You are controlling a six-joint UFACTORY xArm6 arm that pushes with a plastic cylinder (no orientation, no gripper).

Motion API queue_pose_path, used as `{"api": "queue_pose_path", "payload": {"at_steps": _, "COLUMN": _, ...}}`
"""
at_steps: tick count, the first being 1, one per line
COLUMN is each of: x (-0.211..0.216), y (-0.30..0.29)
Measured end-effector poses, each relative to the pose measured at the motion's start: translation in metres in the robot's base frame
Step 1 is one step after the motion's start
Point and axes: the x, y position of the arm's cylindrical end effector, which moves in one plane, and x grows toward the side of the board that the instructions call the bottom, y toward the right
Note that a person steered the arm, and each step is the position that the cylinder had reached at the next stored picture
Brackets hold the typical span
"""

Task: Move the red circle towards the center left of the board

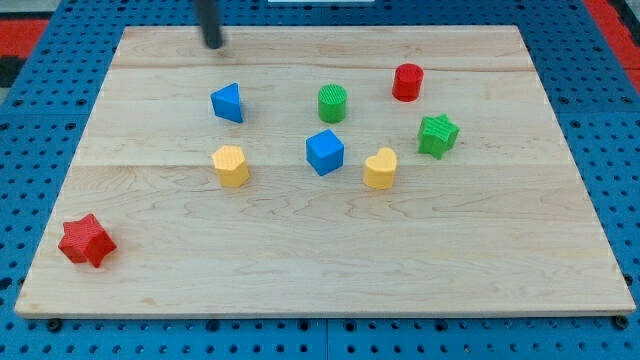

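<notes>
My tip (214, 44) is moving near the upper left of the frame, at the top edge of the wooden board (300, 250) on the blue desk (30, 120). I carry only a straight rod, so there is nothing on it to release or clench. The tip touches no block; the nearest is the blue triangle (228, 102), just below it and slightly right.

The red circle (407, 82) stands in the upper right of the frame, well apart from my tip. To its left is the green circle (333, 103), and below and right of it the green star (438, 135). The blue cube (324, 152) sits near the middle, between the yellow hexagon (231, 165) on the left and the yellow heart (380, 168) on the right. The red star (86, 241) lies alone at the lower left corner.
</notes>
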Motion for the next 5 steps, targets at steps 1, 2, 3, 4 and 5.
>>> {"api": "queue_pose_path", "payload": {"at_steps": 1, "x": -0.003, "y": 0.123}}
{"api": "queue_pose_path", "payload": {"at_steps": 2, "x": -0.003, "y": 0.240}}
{"api": "queue_pose_path", "payload": {"at_steps": 3, "x": 0.018, "y": 0.273}}
{"api": "queue_pose_path", "payload": {"at_steps": 4, "x": 0.052, "y": 0.273}}
{"api": "queue_pose_path", "payload": {"at_steps": 5, "x": 0.079, "y": 0.273}}
